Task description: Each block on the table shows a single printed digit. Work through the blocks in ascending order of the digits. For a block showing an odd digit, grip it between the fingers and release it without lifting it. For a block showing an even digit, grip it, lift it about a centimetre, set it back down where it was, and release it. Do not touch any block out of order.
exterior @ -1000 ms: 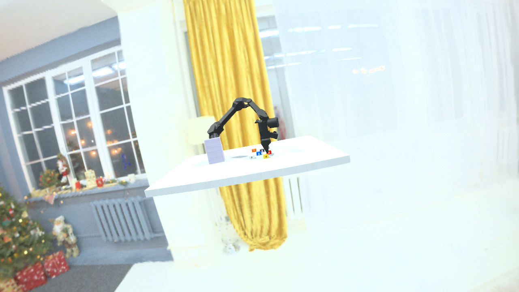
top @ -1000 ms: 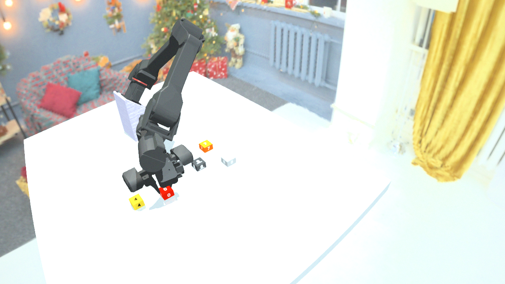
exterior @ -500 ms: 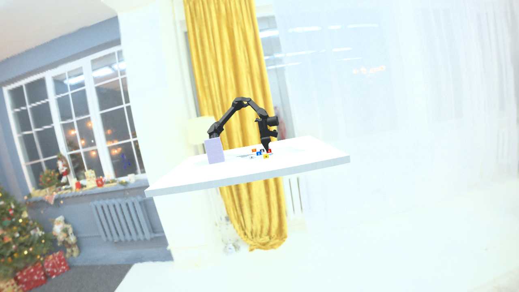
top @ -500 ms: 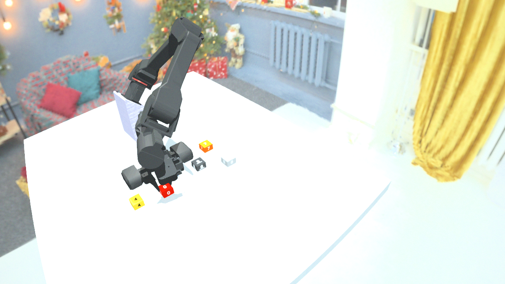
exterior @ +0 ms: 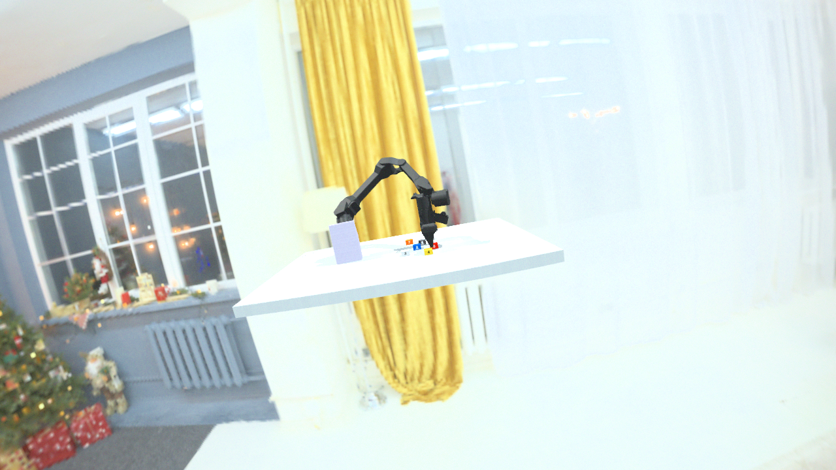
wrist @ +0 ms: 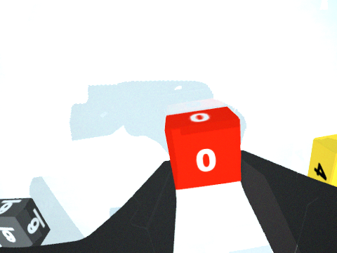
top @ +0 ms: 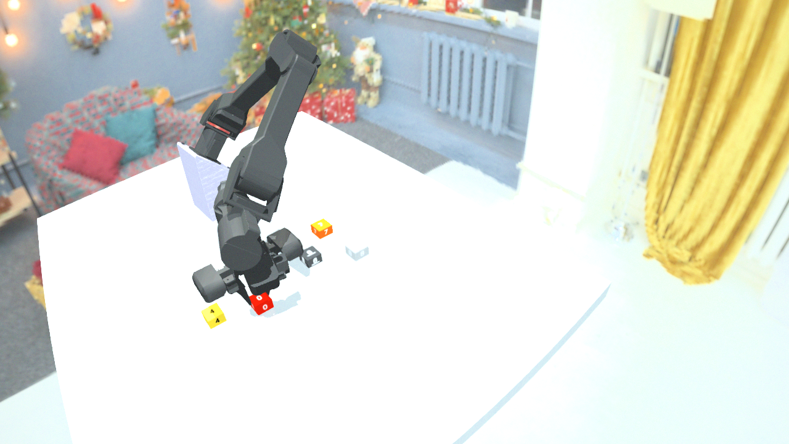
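A red block shows 0. My gripper is shut on it, one finger on each side. The block is upright, at or barely above the table; the exact gap is unclear. A yellow block shows 4 beside it. A dark grey block has an underlined digit, hard to read. An orange block shows 7. A pale block has a faint digit. A blue block and a white block showing 3 are hidden in the top view.
A pale purple box stands on the white table near the arm's base. The yellow block is just outside one finger. The dark grey block is on the other finger's side, farther away.
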Robot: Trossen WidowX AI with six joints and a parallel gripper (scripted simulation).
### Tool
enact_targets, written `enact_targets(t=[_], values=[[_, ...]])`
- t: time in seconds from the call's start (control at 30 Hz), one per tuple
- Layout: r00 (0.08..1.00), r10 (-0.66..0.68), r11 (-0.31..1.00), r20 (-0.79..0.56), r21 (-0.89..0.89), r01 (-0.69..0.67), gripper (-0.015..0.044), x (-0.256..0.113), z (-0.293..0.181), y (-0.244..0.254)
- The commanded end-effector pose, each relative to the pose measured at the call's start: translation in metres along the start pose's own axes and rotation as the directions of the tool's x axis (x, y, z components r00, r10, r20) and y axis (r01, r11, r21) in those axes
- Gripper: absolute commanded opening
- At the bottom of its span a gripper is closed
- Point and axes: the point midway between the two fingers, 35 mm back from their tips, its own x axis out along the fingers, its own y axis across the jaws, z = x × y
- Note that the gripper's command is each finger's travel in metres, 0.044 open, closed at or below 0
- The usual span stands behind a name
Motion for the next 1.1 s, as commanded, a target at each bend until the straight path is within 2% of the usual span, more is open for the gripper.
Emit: enact_targets(t=[0.0,0.13,0.5,0.63,0.73,0.9,0.97,1.07], values=[[1.0,0.004,1.0,-0.001,0.005,-0.004,0.012,0.002,-0.001,0.0],[1.0,0.004,1.0,-0.001,0.005,-0.004,0.012,0.002,-0.001,0.0],[1.0,0.004,1.0,-0.001,0.005,-0.004,0.04,0.002,-0.001,0.0],[1.0,0.004,1.0,-0.001,0.005,-0.004,0.04,-0.001,-0.001,0.0],[1.0,0.002,1.0,-0.001,0.005,-0.002,0.04,-0.031,-0.001,0.0],[1.0,0.002,1.0,-0.001,0.005,-0.002,0.04,-0.034,-0.001,0.0],[1.0,0.001,1.0,0.0,0.005,-0.001,0.0348,-0.047,0.0,-0.001],[1.0,-0.002,1.0,0.0,0.006,0.002,0.0269,-0.102,0.0,-0.002]])
